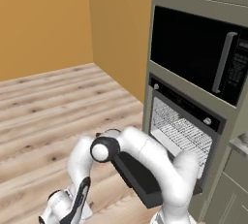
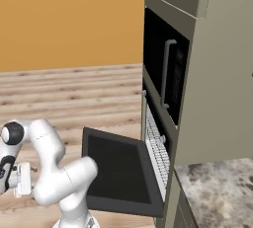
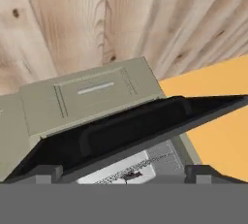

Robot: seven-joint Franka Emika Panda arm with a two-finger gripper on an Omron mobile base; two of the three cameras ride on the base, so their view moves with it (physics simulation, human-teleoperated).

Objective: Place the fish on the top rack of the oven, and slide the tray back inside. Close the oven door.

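Wooden flooring and an orange wall fill the left of your base views; at right the oven sits under a black microwave, its oven door hanging open with the top rack inside. Your folded arm crosses the door at lower centre, with the gripper low at bottom left; you cannot tell its finger spacing.

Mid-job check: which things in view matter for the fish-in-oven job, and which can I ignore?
Job:
- oven
- oven door, hanging partly open
- top rack, a wire grid inside the oven
- hand, low under the door's edge; a small dark thing shows on the rack beyond it, too small to identify

Ignore:
- microwave
- countertop
- lower drawer
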